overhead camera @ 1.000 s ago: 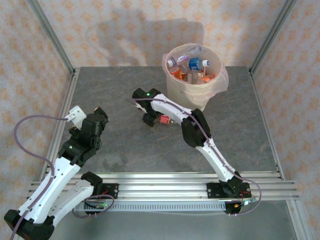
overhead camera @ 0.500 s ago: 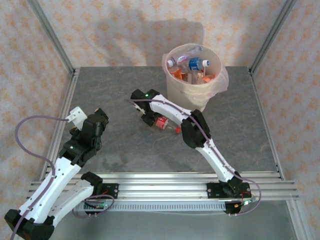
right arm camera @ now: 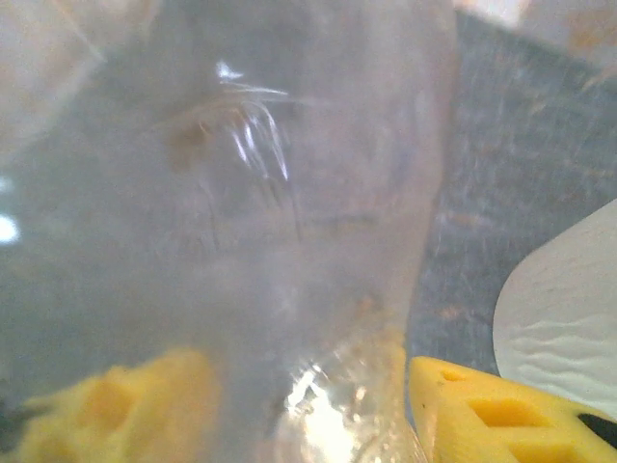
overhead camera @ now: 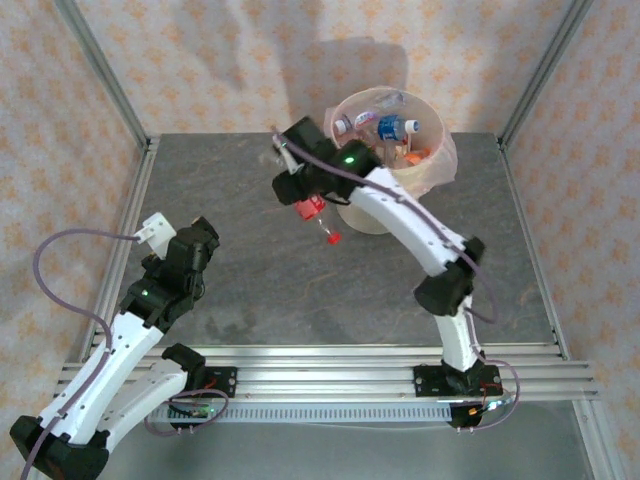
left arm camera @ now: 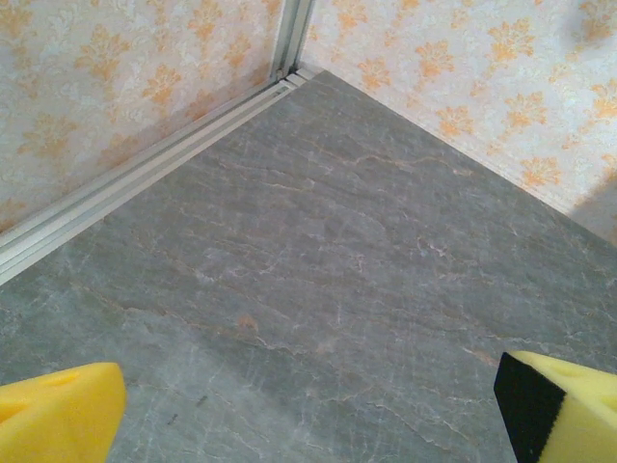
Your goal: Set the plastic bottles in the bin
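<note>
Hanging cap-down from the right gripper (overhead camera: 303,198), a clear bottle (overhead camera: 316,212) with a red label and red cap now sits clear of the table (overhead camera: 230,180), just left of the bin (overhead camera: 440,152). Half a second ago it lay on the grey surface nearer the middle with the jaws around it. Since then the right arm has risen and swung toward the back. In the right wrist view, the yellow pads (right arm camera: 482,415) are clamped on the bottle's clear body (right arm camera: 289,193) from both sides. The bin stands at the table's back right, and other bottles (overhead camera: 388,128) lie inside it as before. The left gripper (overhead camera: 203,232) has not moved, and its pads (left arm camera: 58,410) are spread wide over bare table.
</note>
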Available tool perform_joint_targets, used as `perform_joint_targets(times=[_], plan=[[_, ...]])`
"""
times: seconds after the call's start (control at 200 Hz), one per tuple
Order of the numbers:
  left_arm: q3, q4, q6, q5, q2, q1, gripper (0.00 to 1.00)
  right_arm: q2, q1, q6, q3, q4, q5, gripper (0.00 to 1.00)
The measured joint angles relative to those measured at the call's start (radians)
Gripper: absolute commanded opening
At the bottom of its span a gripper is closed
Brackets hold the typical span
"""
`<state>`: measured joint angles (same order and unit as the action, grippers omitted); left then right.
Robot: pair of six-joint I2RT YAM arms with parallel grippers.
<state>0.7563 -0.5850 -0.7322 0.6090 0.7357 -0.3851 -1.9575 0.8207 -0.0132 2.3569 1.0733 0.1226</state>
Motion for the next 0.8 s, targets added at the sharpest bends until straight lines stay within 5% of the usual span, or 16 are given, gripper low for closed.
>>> perform_joint_targets(times=[0.515, 0.801], plan=[[0.008, 0.067, 0.106, -0.097, 0.066, 0.0, 1.0, 0.28, -0.363, -0.344, -0.194, -0.349, -0.064, 0.34], [0.016, 0.104, 0.146, -0.172, 0.079, 0.0, 1.0, 0.278, -0.441, -0.511, -0.216, -0.489, -0.154, 0.34]])
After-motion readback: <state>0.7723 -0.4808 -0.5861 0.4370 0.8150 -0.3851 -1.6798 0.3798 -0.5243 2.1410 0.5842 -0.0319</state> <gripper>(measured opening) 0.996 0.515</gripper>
